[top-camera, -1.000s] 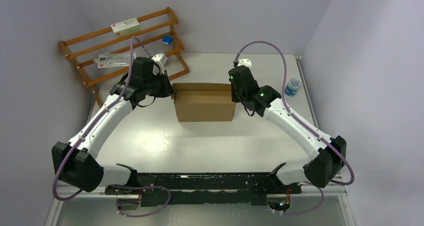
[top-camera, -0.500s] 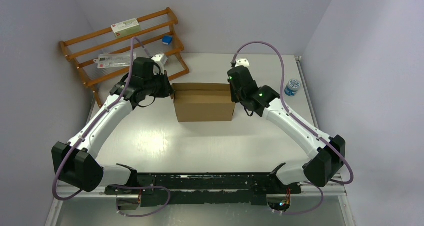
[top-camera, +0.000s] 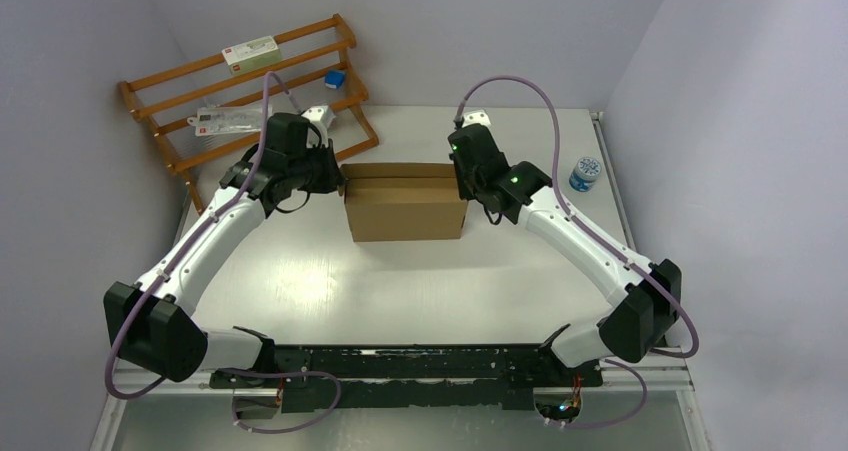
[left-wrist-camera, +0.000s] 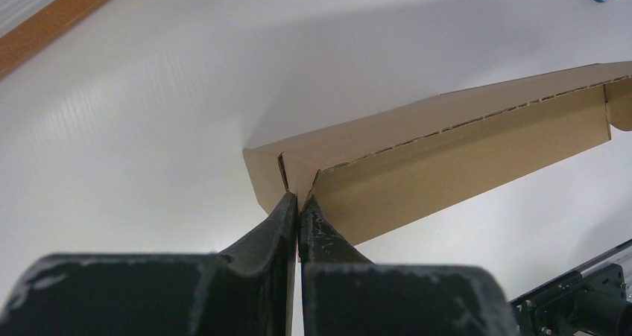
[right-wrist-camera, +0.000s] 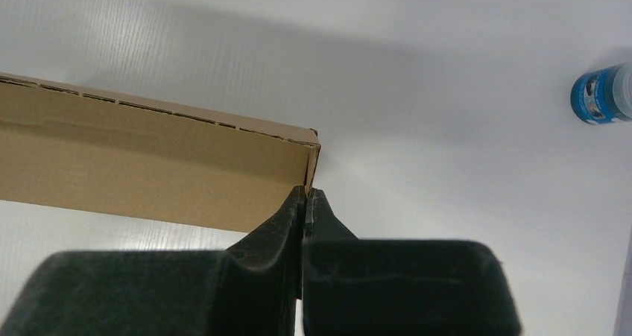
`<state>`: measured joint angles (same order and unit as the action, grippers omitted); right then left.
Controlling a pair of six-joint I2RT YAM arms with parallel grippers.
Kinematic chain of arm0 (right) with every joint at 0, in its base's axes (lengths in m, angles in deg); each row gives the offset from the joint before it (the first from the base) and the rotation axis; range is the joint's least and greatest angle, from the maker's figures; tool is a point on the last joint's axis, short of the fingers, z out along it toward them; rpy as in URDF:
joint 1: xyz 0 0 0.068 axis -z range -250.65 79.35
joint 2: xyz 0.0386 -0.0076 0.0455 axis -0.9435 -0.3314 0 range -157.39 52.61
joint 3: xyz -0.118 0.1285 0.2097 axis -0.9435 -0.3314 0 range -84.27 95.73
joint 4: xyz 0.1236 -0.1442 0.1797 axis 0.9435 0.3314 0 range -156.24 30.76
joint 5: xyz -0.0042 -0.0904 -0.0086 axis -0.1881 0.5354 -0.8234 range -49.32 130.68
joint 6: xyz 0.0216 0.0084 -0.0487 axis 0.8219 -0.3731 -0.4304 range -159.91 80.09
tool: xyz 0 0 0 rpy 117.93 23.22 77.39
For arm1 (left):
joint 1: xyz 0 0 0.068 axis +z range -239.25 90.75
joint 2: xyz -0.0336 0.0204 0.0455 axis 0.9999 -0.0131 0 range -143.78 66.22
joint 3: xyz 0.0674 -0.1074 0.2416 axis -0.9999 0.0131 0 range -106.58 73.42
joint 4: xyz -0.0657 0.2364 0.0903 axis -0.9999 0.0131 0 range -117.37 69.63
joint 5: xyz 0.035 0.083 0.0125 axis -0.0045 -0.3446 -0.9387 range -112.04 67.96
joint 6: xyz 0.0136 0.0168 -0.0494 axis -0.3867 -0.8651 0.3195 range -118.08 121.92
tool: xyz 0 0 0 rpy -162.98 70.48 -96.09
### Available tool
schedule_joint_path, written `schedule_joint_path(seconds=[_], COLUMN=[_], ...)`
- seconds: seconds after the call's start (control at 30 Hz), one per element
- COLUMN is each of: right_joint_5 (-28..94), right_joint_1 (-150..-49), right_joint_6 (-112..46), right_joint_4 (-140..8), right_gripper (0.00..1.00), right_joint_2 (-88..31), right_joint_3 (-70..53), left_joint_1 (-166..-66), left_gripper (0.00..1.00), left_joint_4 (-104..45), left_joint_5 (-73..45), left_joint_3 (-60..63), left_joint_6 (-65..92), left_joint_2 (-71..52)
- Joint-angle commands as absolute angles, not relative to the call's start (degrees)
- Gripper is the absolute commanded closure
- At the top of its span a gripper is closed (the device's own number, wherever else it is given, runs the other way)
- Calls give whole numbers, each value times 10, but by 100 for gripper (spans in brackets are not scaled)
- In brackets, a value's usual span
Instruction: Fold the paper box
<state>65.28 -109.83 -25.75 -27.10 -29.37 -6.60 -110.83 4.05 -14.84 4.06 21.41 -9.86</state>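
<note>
The paper box is a shallow brown cardboard box standing in the middle of the table, its open top toward the back. My left gripper is at its left end. In the left wrist view this gripper is shut, its tips pinching the end flap at the corner of the box. My right gripper is at the right end. In the right wrist view it is shut on the thin end wall of the box.
A wooden rack with small packets leans at the back left, close behind the left arm. A blue jar with a whitish lid stands at the right near the wall, and also shows in the right wrist view.
The right arm has swung a little left and toward the back. The box has shifted slightly left with it. The left arm has barely moved.
</note>
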Motion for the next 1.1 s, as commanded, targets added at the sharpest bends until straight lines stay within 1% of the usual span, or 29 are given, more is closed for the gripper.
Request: schedule_joint_path(seconds=[0.0, 0.4, 1.07], right_joint_5=[609, 567, 573], right_joint_1=[-1112, -1112, -1112], right_joint_6=[-272, -229, -162], right_joint_4=[-257, -275, -302], right_gripper=[100, 100, 100], right_joint_2=[-307, -308, -303], right_joint_3=[-45, -50, -59], left_joint_1=[-1118, -1119, -1132], left_gripper=[93, 93, 94], left_joint_4=[54, 46, 45], left_joint_5=[-139, -122, -117], left_joint_3=[25, 29, 36], left_joint_6=[213, 220, 225], left_joint_2=[-104, -104, -102])
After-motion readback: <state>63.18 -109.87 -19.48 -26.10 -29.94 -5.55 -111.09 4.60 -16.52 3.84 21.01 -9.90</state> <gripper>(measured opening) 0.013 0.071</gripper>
